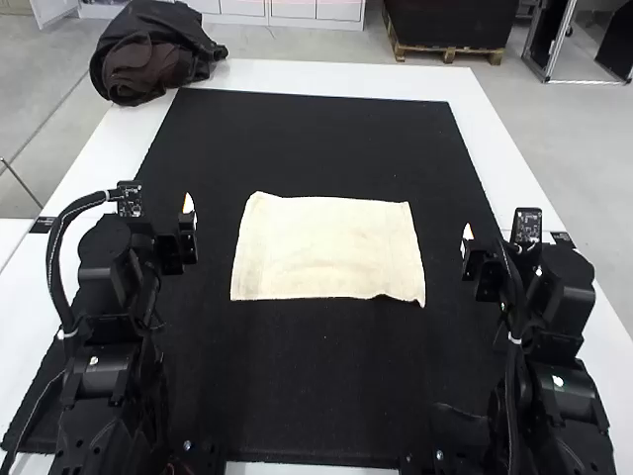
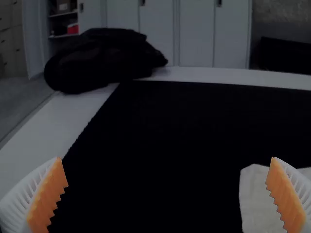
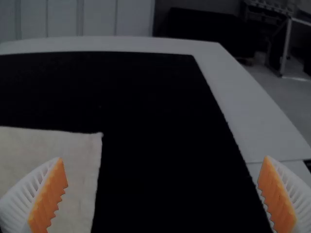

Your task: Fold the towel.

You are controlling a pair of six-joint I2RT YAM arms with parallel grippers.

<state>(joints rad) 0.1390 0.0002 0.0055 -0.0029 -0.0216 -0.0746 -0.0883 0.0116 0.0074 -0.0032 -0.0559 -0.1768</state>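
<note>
Left gripper (image 1: 188, 210) and right gripper (image 1: 468, 239) both hang off to the sides of the cream, rectangular cloth towel (image 1: 326, 247) in our high view. Towel's spread flat around the middle of the black fabric mat (image 1: 307, 396), well apart from the mat's far edge, with the white table (image 1: 490, 148) around that. Near edge has a little ripple by the right corner; we can't tell whether it's one layer or two. Dark crumpled fabric bundle (image 1: 153, 54) sits on the table's far left corner, no bother to us.

Left wrist view: fingers wide apart, nothing between the orange pads (image 2: 51, 194). Towel's far left corner peeks out beyond one finger, so we'd judge that side is lined up okay but needs to come inward.

Right wrist view: same deal, fingers spread and holding nothing, far right corner lying flat.

For the fold, we'd pinch both near corners, just enough cloth to hold, smooth that ripple, then lift together at matching height. Keep light tension so the middle doesn't sag, swing to the far edge, match corner to corner, lower before letting go. If one arm leads, we'd expect a skewed crease.
</note>
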